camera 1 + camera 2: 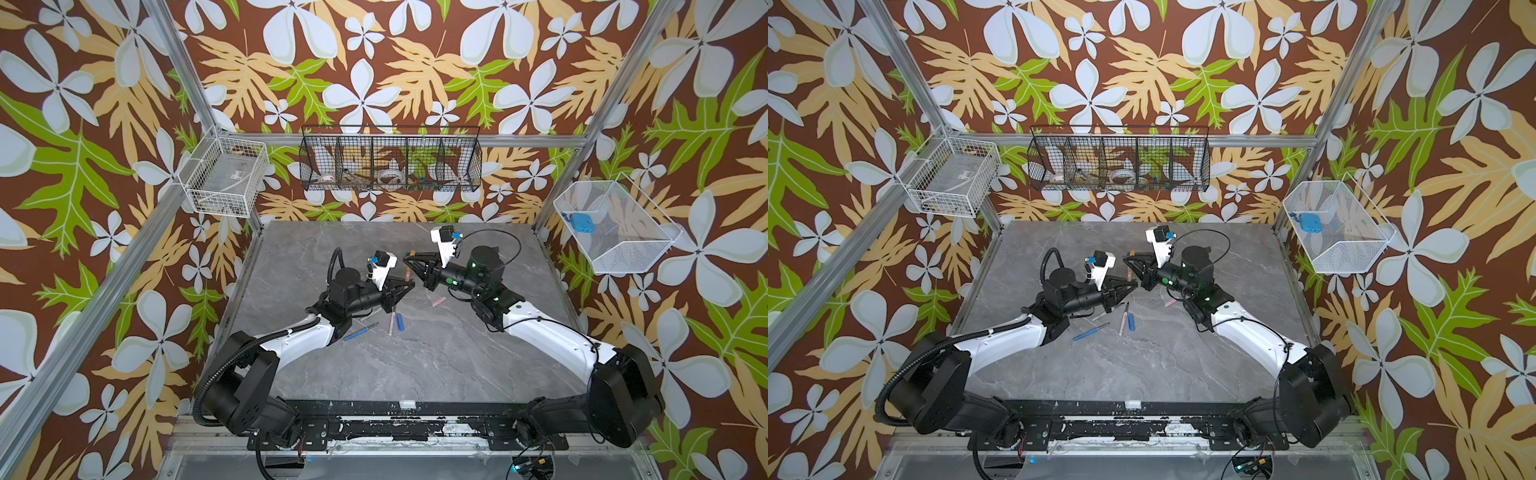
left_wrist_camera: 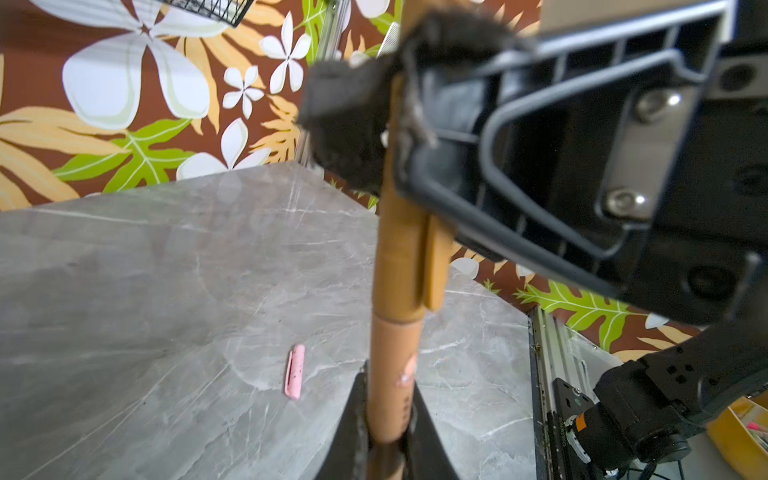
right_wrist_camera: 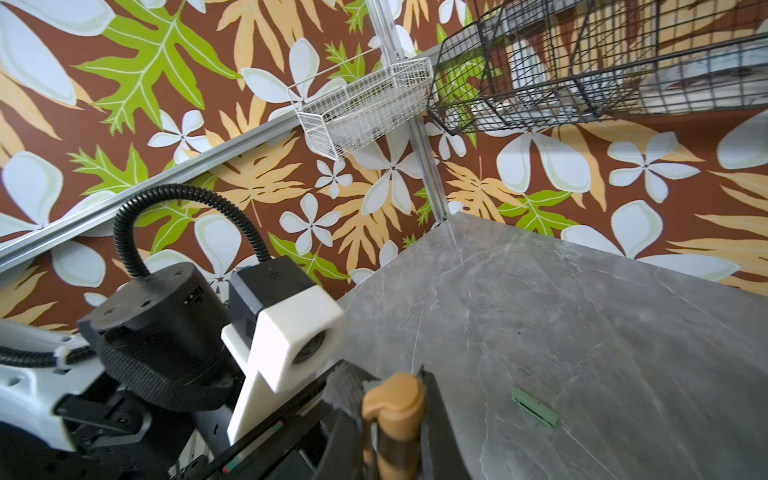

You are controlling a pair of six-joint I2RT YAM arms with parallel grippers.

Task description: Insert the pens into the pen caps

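My left gripper (image 2: 388,382) is shut on the brown pen (image 2: 390,365), which points toward my right gripper (image 3: 386,382). The right gripper is shut on the brown pen cap (image 3: 395,399). In the left wrist view the pen's end sits inside the brown cap (image 2: 399,257). Both top views show the grippers meeting tip to tip above mid-table, the left gripper (image 1: 409,284) below the right gripper (image 1: 409,261). On the table lie a blue pen (image 1: 360,331), a pink pen (image 1: 391,323), a blue cap (image 1: 400,322), a pink cap (image 1: 439,302) and a green cap (image 3: 534,407).
The grey marble table (image 1: 415,365) is framed by aluminium rails. A black wire basket (image 1: 390,166) hangs on the back wall, a white basket (image 1: 226,176) at the left and another white basket (image 1: 615,226) at the right. A thin grey-green pen (image 1: 1102,316) lies by the left arm.
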